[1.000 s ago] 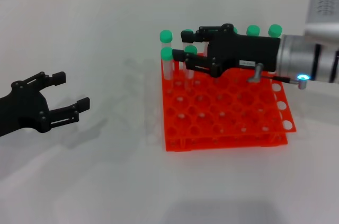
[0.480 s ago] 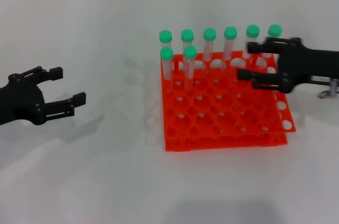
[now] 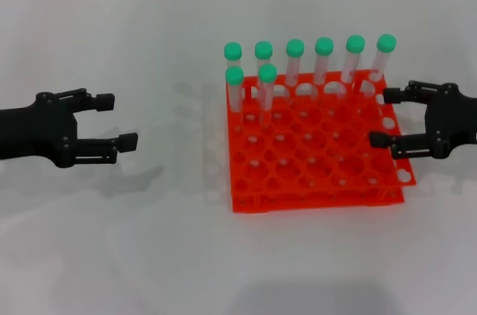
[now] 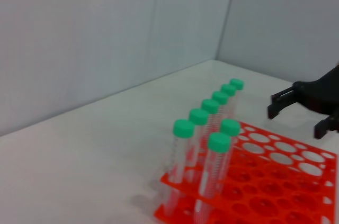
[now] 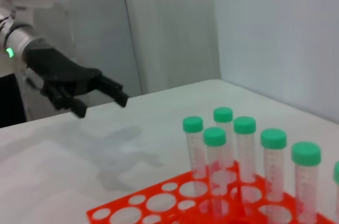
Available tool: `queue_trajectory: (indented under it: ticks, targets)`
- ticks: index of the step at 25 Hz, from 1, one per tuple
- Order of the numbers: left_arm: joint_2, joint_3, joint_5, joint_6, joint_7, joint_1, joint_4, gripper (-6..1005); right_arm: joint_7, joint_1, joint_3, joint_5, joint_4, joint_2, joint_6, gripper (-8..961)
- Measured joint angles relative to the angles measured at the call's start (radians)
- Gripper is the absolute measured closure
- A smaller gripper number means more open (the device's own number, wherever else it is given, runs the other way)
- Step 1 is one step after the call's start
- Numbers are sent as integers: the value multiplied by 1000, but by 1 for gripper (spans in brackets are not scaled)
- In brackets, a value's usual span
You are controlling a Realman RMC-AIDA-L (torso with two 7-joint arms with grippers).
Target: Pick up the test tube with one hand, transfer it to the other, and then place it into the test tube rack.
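Note:
Several test tubes with green caps stand upright in the orange test tube rack point(image 3: 313, 181): a full back row and two in the second row, the nearer-in one being test tube point(image 3: 267, 86). My right gripper point(image 3: 384, 118) hovers open and empty over the rack's right edge, clear of all tubes. At the left of the table my left gripper point(image 3: 118, 120) is open and empty, pointing toward the rack. The left wrist view shows the tubes point(image 4: 217, 155), the rack point(image 4: 286, 181) and the right gripper point(image 4: 295, 117) beyond. The right wrist view shows the left gripper point(image 5: 100, 102) far off.
The white table point(image 3: 179, 240) stretches around the rack, with a grey wall behind it. Many rack holes in the front rows point(image 3: 328, 162) hold nothing. The tube caps rise well above the rack top at its back-left corner.
My right gripper drew back to the right, from over the rack's back-left tubes to its right edge, empty-handed. My left gripper shifted a little right and up and levelled out.

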Motion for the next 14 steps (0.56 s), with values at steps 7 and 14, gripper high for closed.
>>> queue_trajectory:
  ticks: [7, 14]
  targets:
    - [35, 0, 63, 77, -7, -96, -67, 117, 12, 1, 1, -51, 5, -3, -35, 68]
    - [29, 2, 116, 93, -27, -126, -69, 117, 15, 1, 2, -65, 6, -2, -36, 68]
